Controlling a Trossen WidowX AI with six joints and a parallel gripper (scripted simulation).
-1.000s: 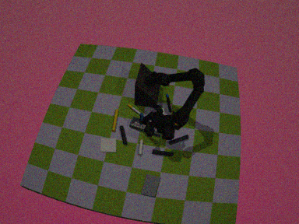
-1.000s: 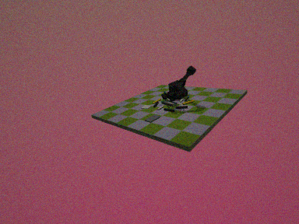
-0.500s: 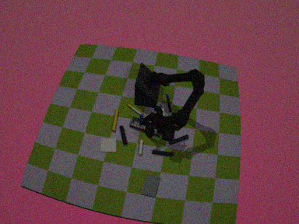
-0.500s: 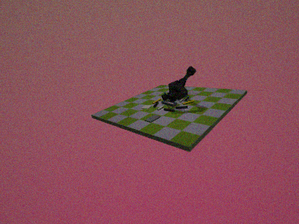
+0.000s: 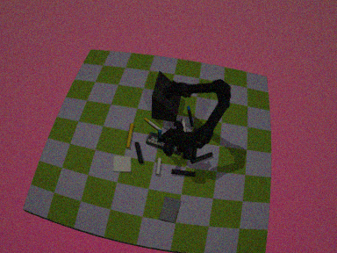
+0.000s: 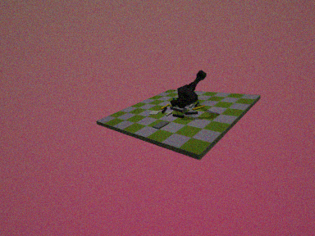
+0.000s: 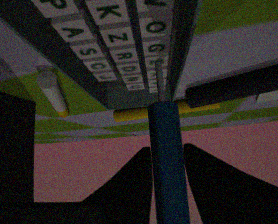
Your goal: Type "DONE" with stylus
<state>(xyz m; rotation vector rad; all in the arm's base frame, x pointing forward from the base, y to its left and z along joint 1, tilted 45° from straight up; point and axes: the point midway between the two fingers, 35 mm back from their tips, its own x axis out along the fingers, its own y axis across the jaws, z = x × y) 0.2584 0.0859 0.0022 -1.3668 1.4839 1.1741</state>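
The keyboard (image 5: 154,140) (image 7: 127,99) lies under the arm, with rows of pale lettered keys running away in the wrist view. O and G show clearly in its right-hand row; the arm hides much of it in the top view. My gripper (image 7: 167,152) is shut on the stylus, with dark fingertips on both sides. The blue stylus (image 7: 168,135) (image 5: 160,133) has a thin grey tip (image 7: 160,80) that points at the right-hand row, over the keys just beyond G and partly covering them. Whether the tip touches a key, I cannot tell.
A dark upright panel (image 5: 164,101) stands behind the keyboard. Around it lie a yellow stick (image 5: 130,135) (image 7: 131,115), a white pen with a yellow end (image 7: 52,92), a black bar (image 5: 139,153) (image 7: 230,86), a white stick (image 5: 158,166), a dark bar (image 5: 183,172), a pale square (image 5: 122,163) and a grey pad (image 5: 169,209).
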